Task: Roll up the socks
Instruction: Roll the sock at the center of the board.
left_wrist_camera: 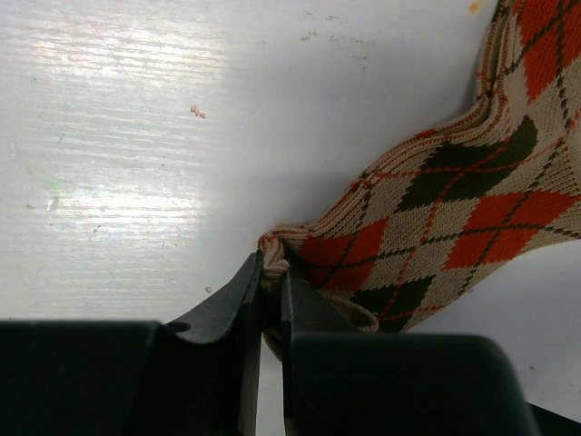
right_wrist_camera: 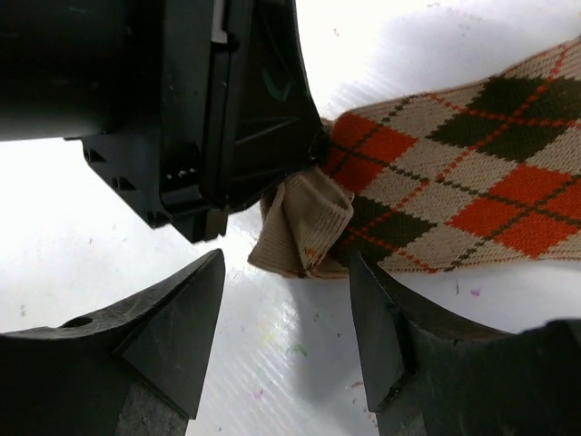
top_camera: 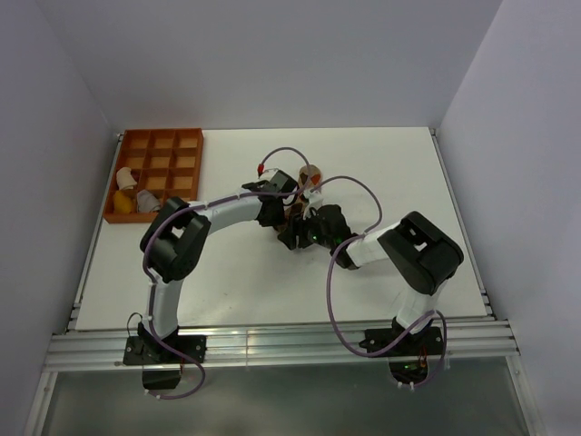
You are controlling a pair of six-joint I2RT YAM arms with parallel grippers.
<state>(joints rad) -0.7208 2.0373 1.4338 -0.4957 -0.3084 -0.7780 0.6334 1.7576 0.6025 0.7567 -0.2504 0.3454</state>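
The white table carries everything, and both arms bend in over its middle. At the far left corner, well away from both sets of fingers, sits an orange tray divided into a grid of small compartments. Most compartments show bare orange floor. Those at its near left corner hold a few small pale, tan and yellow bundles, too small to identify.

The argyle sock, tan with red and dark brown diamonds, lies flat on the table at the centre. In the left wrist view it stretches away from the fingers, up and to the right.

The left gripper has its fingers drawn together on the ribbed edge of the sock's cuff, pinching a thin fold of fabric between them.

The right gripper faces it closely with its fingers spread wide and nothing held. The folded tan cuff lies just ahead of the gap between its two tips, touching neither finger. The left gripper's black body fills the space just beyond them.
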